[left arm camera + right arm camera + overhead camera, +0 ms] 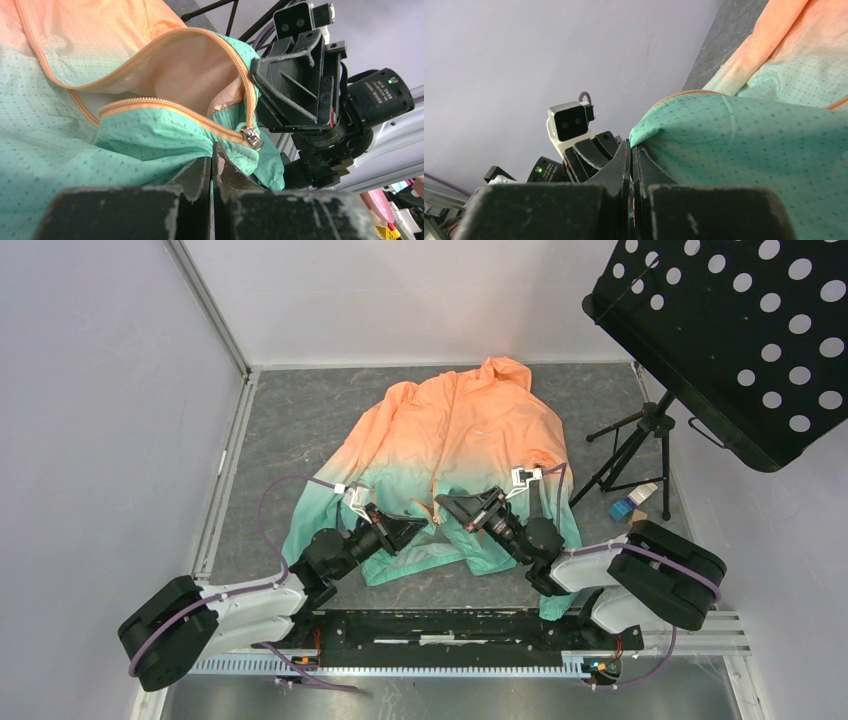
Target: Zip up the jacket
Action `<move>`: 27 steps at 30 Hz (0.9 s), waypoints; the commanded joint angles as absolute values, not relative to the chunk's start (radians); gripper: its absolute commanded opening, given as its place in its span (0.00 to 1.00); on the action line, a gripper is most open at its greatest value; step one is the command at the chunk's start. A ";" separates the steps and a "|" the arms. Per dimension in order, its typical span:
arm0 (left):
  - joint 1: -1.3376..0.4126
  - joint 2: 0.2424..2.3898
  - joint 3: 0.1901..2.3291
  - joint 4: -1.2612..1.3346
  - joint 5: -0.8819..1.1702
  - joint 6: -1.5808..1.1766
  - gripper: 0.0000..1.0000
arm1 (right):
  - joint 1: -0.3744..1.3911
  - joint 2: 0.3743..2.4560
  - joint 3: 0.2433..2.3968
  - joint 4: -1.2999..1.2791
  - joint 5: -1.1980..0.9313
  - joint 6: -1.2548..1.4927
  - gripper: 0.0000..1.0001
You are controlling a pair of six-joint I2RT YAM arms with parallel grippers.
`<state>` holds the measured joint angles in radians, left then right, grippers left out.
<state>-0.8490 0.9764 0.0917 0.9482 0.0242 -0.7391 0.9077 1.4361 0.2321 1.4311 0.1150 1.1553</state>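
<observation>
The jacket (450,440) lies spread on the grey table, orange at the hood end and mint green at the near hem. My left gripper (412,530) is shut on the green hem fabric (200,140) just below the orange centre zipper (165,107). The silver slider (251,136) sits at the zipper's bottom end, and the teeth above it gape open. My right gripper (452,508) is shut on the green hem corner (644,132) of the other front panel. Both grippers meet near the middle of the hem, close together.
A black perforated music stand (730,330) on a tripod (630,455) stands at the right. A small blue and white box (630,502) lies by the tripod's foot. White walls (110,420) enclose the table at the left and back.
</observation>
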 commanded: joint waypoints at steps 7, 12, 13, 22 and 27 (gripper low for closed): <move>-0.870 0.952 0.140 0.896 0.065 -0.664 0.02 | 0.913 1.437 0.322 1.325 0.120 1.150 0.00; -0.894 0.842 0.158 0.755 0.070 -0.552 0.02 | 0.913 1.411 0.342 1.182 0.118 1.146 0.00; -0.896 0.822 0.162 0.725 0.071 -0.533 0.02 | 0.913 1.408 0.349 1.155 0.117 1.141 0.00; -0.906 0.909 0.167 0.733 0.085 -0.525 0.02 | 0.923 1.407 0.394 1.126 0.097 1.168 0.00; -0.941 0.920 0.199 0.698 0.057 -0.476 0.02 | 0.926 1.399 0.377 1.093 0.127 1.174 0.00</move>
<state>-0.9016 0.9241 0.1402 0.7052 0.0456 -0.5632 0.9249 1.4231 0.3523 1.0817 0.0872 1.1591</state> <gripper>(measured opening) 0.032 0.011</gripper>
